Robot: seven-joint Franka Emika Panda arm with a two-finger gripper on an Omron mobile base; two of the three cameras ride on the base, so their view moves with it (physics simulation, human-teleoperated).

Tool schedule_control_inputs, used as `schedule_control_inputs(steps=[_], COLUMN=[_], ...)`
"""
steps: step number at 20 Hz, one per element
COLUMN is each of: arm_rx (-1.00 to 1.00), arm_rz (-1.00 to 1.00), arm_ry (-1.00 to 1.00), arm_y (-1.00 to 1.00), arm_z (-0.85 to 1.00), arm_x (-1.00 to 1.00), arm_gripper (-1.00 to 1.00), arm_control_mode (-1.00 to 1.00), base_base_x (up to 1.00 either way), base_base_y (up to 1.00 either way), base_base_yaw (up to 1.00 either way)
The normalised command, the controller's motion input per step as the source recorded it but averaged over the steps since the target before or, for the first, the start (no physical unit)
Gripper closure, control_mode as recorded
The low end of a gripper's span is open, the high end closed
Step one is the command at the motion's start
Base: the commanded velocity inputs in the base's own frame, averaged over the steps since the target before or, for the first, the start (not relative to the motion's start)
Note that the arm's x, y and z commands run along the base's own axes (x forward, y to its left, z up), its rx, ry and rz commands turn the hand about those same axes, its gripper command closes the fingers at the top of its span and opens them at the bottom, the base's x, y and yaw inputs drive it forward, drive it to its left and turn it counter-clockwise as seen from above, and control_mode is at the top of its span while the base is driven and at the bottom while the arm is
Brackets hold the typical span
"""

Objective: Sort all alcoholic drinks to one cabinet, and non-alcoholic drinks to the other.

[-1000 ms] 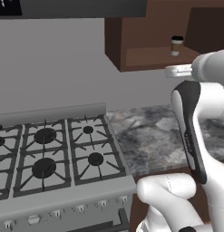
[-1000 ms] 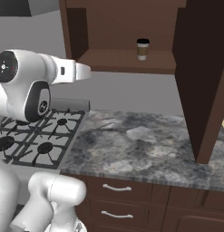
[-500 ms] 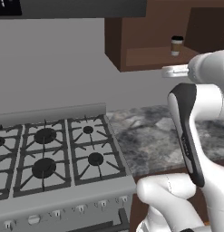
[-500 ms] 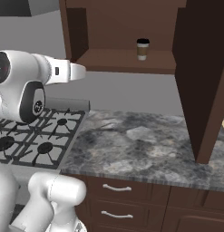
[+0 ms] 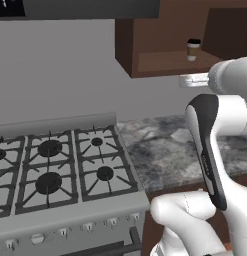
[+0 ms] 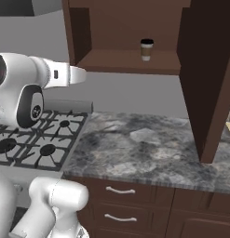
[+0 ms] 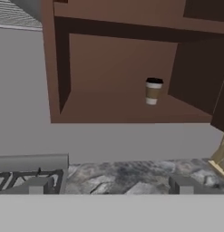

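One cup (image 7: pixel 153 91) stands upright on the floor of one open cabinet (image 6: pixel 121 60), whose door (image 6: pixel 205 79) hangs swung out to the right. Below lie one stove (image 5: pixel 55 165) and one counter (image 6: pixel 149 144). The gripper (image 7: pixel 111 185) has its fingers (image 7: pixel 38 185) spread fully apart, holding and touching nothing.

Coffee cup (image 5: pixel 193 50) upright in open cabinet (image 5: pixel 160 62)
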Motion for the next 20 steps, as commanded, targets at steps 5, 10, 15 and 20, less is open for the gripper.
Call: schedule_control_inputs(steps=[5,10,15,20], arm_rx=[0.0,0.0,0.0,0.0], arm_rz=[0.0,0.0,0.0,0.0], arm_ry=[0.0,0.0,0.0,0.0], arm_y=[0.0,0.0,0.0,0.0], arm_z=[0.0,0.0,0.0,0.0], arm_x=[0.0,0.0,0.0,0.0], arm_gripper=[-1.0,-1.0,-1.0,-1.0], arm_control_mode=[1.0,1.0,1.0,1.0], base_base_x=[-0.6,-0.64,-0.48,-0.15], base_base_y=[0.07,0.17,0.43,0.79], base_base_yaw=[0.0,0.01,0.02,0.0])
